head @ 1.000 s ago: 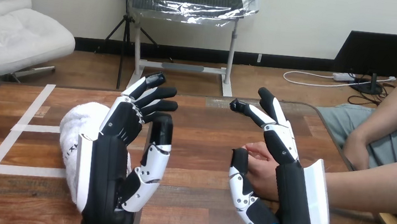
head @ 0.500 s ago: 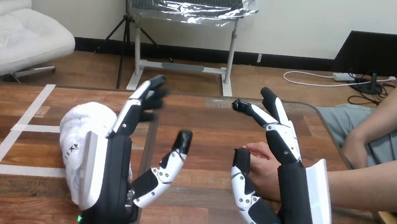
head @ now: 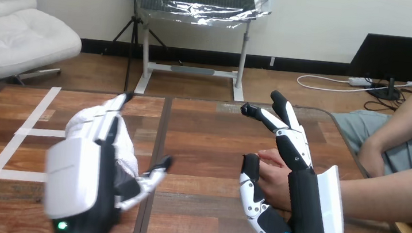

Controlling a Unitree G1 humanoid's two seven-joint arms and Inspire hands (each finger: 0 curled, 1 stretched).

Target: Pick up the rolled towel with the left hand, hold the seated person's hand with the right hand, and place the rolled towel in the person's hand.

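White terry cloth, the rolled towel (head: 83,125), lies on the wooden table (head: 207,140) at its left half, just right of the pale tape strips (head: 24,131) stuck on the wood. The robot's left hand (head: 78,181) is over it, white back shell up, coming in from the lower edge. Its fingers (head: 113,117) are stretched out straight along the top of the towel, pointing away from the robot, and its thumb (head: 156,171) sticks out to the right, clear of the cloth. The hand is spread and not closed round the towel. Whether the fingers actually press on the cloth cannot be told.

Over the table's right half the right hand (head: 301,190) stands edge-up with its fingers (head: 288,132) straight and pointing away, spread apart, and its thumb (head: 250,189) raised on the near side. The person's hand (head: 271,175) is in the gap between that thumb and the fingers, close against the black palm. No robot finger is curled round it, so the right hand is beside the person's hand rather than gripping it. The person's forearm (head: 391,198) reaches in from the right edge, passing behind the robot's wrist.

The towel and the person's hand are well apart, with bare wood between the two robot hands.
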